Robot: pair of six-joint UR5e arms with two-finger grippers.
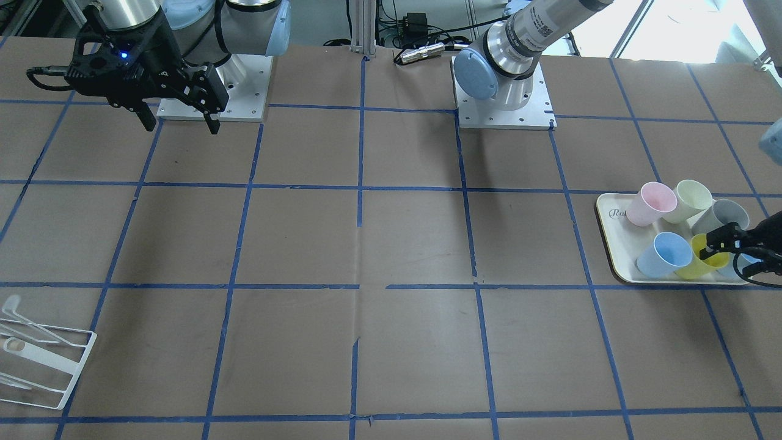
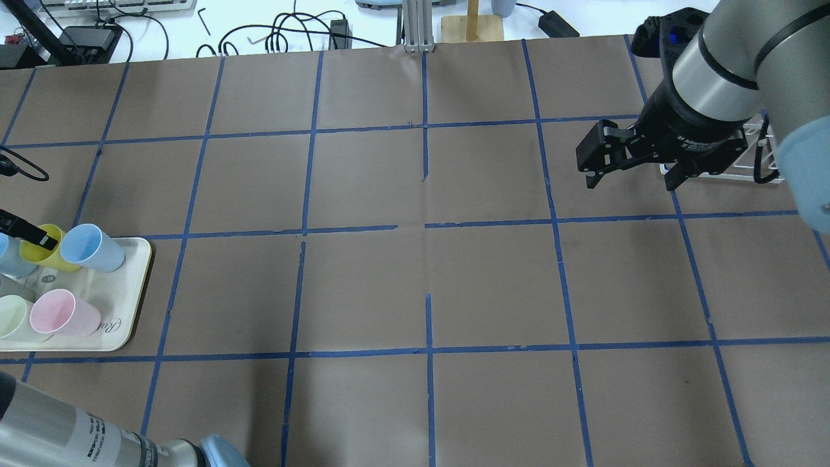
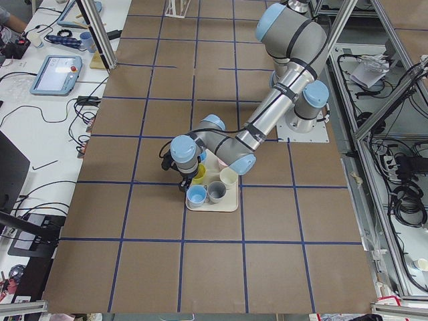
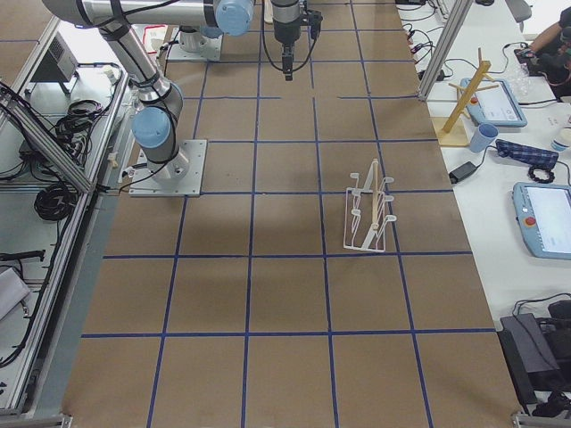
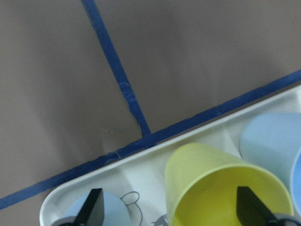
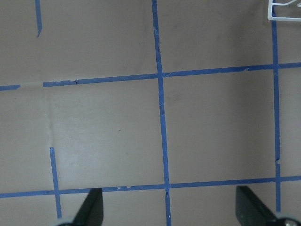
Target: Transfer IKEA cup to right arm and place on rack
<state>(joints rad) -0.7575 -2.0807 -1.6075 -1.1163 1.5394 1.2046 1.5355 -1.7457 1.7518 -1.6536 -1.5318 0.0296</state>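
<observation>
The bright yellow IKEA cup (image 5: 221, 188) stands upright on the cream tray (image 1: 611, 227), among other cups; it also shows in the front view (image 1: 690, 264) and the overhead view (image 2: 47, 253). My left gripper (image 5: 171, 209) is open at the cup's mouth, with one fingertip over the opening and the other outside the cup's wall. It also shows in the front view (image 1: 712, 247). My right gripper (image 2: 629, 178) is open and empty, hanging above the table near the white wire rack (image 4: 368, 214).
On the tray there are also a pink cup (image 1: 650, 205), a pale cream cup (image 1: 687, 200), a grey cup (image 1: 724, 215) and a light blue cup (image 1: 663, 253) beside the yellow one. The rack (image 1: 43, 366) stands near the table's far edge, partly behind my right arm (image 2: 713, 84).
</observation>
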